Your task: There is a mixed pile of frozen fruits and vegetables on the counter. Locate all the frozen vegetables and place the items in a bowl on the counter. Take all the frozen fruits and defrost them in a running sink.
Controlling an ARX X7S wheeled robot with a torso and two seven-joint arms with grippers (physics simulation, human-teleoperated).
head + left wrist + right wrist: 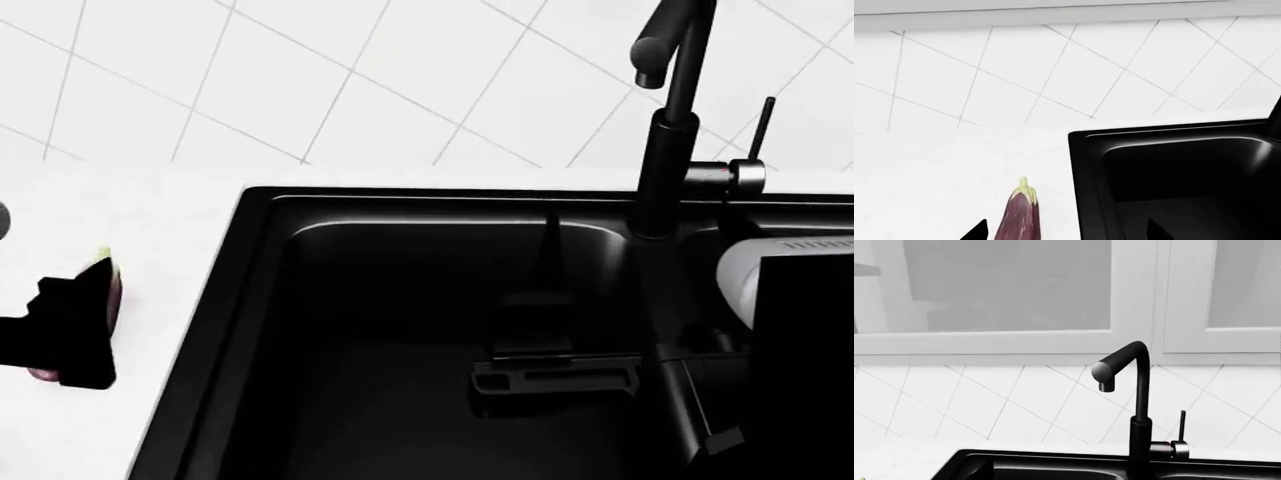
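Note:
A purple eggplant (pixel 1017 215) with a pale green stem lies on the white counter (pixel 934 170), left of the black sink (pixel 1174 170). My left gripper (pixel 1066 235) hangs over it, open wide. The eggplant sits between the fingers, close to one fingertip (pixel 977 232) and apart from the other, which is over the sink's rim. In the head view the left gripper (pixel 60 340) covers most of the eggplant (pixel 110 290). My right arm (pixel 801 340) reaches over the sink (pixel 400 350); its gripper is dark against the black basin and unclear. The bowl and the fruits are out of view.
A black faucet (pixel 667 130) with a side lever (pixel 761 140) stands behind the sink; no water shows at its spout (pixel 1106 386). A tiled wall rises behind the counter, with white cabinets above it in the right wrist view.

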